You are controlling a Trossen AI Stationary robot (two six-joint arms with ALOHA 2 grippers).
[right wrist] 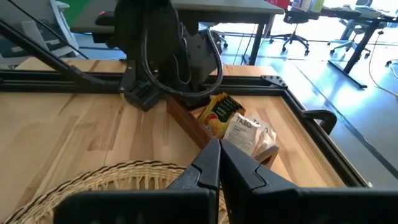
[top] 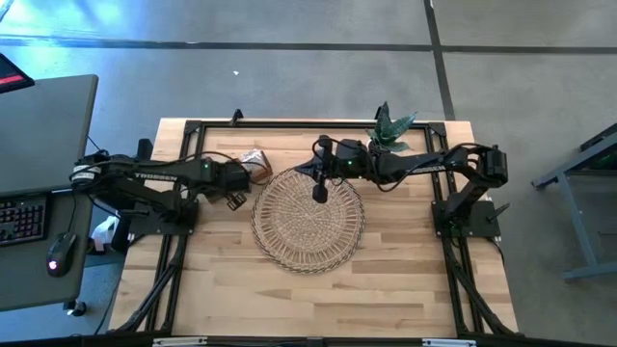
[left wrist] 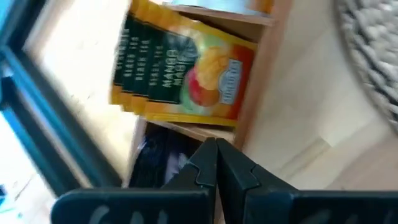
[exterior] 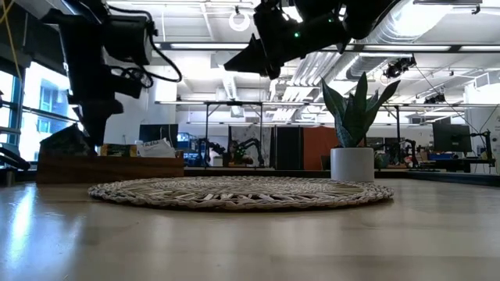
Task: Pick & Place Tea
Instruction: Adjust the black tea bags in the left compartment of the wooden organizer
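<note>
The tea sachets stand on edge in a brown wooden box (top: 253, 166) at the far left of the round woven tray (top: 308, 220). The left wrist view shows orange-and-green sachets (left wrist: 186, 68) and dark ones (left wrist: 155, 158) in the compartment beside them. The right wrist view shows white sachets (right wrist: 247, 134) in the box too. My left gripper (left wrist: 216, 163) is shut and empty, just above the box (right wrist: 186, 121). My right gripper (top: 320, 193) is shut and empty, held high over the tray's far part (right wrist: 124, 177).
A potted plant (top: 390, 127) stands at the table's far edge, right of the box. A black frame (top: 289, 123) runs along the table's far and side edges. Bare wood (top: 318, 299) lies on the near side of the tray.
</note>
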